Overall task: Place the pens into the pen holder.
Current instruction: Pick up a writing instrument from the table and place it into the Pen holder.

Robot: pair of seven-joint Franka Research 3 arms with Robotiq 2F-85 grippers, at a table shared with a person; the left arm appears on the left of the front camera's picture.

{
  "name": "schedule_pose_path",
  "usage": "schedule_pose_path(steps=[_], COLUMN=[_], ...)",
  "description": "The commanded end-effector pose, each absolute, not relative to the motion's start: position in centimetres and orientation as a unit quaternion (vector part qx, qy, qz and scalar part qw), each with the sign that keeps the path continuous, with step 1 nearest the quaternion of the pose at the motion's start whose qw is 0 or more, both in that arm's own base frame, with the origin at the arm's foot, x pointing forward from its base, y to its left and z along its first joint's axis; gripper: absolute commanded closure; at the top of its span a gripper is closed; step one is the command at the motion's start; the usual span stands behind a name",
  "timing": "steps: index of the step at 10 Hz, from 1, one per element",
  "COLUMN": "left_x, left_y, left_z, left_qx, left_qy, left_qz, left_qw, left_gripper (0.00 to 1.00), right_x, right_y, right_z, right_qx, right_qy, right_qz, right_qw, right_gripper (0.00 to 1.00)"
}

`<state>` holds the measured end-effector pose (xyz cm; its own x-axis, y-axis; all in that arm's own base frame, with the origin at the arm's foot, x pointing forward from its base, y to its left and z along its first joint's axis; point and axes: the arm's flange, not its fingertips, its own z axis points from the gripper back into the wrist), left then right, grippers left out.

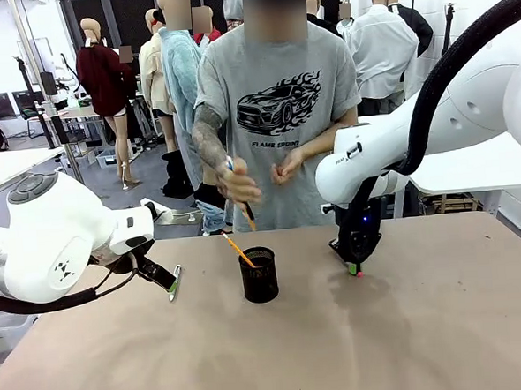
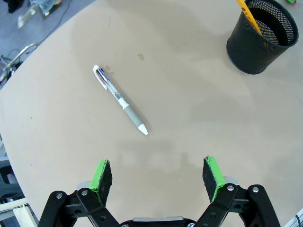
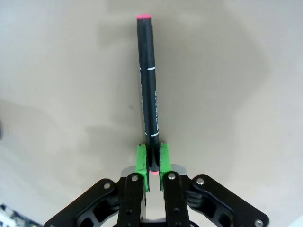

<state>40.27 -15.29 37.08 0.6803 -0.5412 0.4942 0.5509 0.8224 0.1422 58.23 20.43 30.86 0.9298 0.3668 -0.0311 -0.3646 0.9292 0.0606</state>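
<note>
The table (image 1: 410,327) offers broad bare surface on the robot's side of the holder (image 1: 259,275) and between the arms. The left gripper (image 2: 157,175) hovers over bare tabletop, jaws spread wide and holding nothing. The white pen (image 2: 120,100) lies flat ahead of it, clear of the pads and inward of the table's left edge. It has a clear barrel, grey grip and white tip. The right gripper (image 3: 151,158), well right of the holder, has its pads clamped on a dark marker (image 3: 149,85) that lies about level, near the tabletop. The holder, a black mesh cup, stands upright with one yellow pencil (image 2: 248,14) leaning on its rim. A person's hand (image 1: 240,184) holds another pen (image 1: 248,215) above and behind the holder.
</note>
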Motion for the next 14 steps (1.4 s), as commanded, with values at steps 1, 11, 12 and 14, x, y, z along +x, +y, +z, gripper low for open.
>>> schedule_pose_path(steps=[1, 11, 12, 14], left_x=[40.3, 40.3, 40.3, 40.3], left_y=[-15.1, -15.1, -15.1, -15.1], left_z=[37.1, 37.1, 37.1, 37.1], left_qx=[-0.01, -0.01, -0.01, -0.01], left_qy=[-0.267, -0.267, -0.267, -0.267], left_qz=[-0.296, -0.296, -0.296, -0.296], left_qw=[0.917, 0.917, 0.917, 0.917], left_gripper=[0.0, 0.0, 0.0, 0.0], right_x=[56.7, 52.8, 52.3, 51.6], right_y=[19.1, 12.8, 12.2, 11.1], right_z=[32.3, 36.5, 36.7, 37.1], right_qx=[0.119, 0.191, 0.213, 0.26], right_qy=[-0.031, -0.085, -0.092, -0.104], right_qz=[0.268, 0.433, 0.466, 0.518], right_qw=[0.955, 0.877, 0.854, 0.808], right_gripper=[1.0, 1.0, 1.0, 1.0])
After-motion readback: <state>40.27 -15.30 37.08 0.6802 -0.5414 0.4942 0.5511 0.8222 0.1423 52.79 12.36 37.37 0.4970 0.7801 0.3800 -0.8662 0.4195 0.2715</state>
